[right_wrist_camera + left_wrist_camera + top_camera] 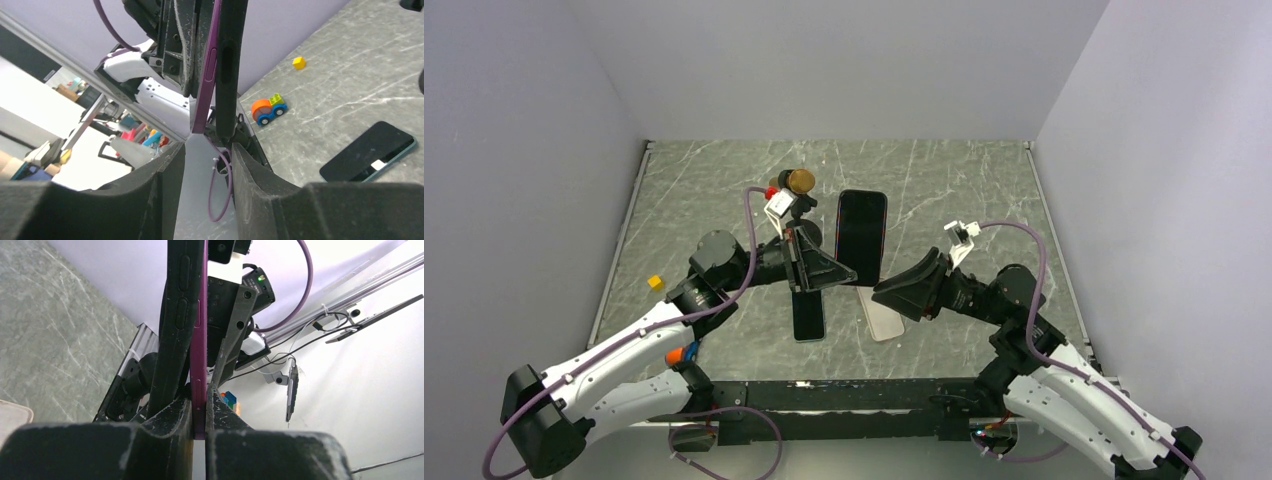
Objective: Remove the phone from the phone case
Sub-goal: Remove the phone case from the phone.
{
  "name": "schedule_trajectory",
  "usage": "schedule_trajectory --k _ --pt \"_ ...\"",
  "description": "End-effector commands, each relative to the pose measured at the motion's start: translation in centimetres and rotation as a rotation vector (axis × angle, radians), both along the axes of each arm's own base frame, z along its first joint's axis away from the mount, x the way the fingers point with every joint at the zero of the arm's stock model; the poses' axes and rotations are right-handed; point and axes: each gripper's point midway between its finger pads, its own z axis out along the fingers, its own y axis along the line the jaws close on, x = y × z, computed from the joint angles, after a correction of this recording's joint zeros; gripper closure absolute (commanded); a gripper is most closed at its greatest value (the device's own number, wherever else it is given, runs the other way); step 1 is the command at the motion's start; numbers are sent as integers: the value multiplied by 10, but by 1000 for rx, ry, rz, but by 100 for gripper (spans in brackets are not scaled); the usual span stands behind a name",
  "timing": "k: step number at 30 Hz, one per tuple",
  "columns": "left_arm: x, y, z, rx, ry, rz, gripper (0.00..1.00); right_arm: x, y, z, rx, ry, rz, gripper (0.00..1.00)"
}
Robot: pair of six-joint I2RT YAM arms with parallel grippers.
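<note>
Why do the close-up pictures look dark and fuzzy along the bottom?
Left wrist view: the left fingers sit close to the lens, dark and blurred, the phone sharper, background glaring white. Right wrist view: the right fingers likewise soft. Top view: evenly lit, sharp.

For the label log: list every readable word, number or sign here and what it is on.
None can be read in any view.
White sticker on the dark phone lying on the table: too small to read.
Purple phone in the left gripper: no marking visible.
</note>
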Motion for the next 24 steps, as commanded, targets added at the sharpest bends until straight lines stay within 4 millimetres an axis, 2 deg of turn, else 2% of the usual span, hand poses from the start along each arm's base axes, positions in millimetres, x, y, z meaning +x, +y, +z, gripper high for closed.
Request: schedule_trajectory --k 1,9,16,24 --pt "-14 12 51 -155 -117 -21 100 -13 2 26 94 -90 74 58" --pt "-20 14 55 -170 -115 -42 100 -2 4 26 87 -84 31 58" --pt "-25 15 55 -189 -109 -71 100 9 8 36 97 -88 0 61" --pt "-26 14 44 -161 -92 -82 100 13 10 52 135 -114 -8 61"
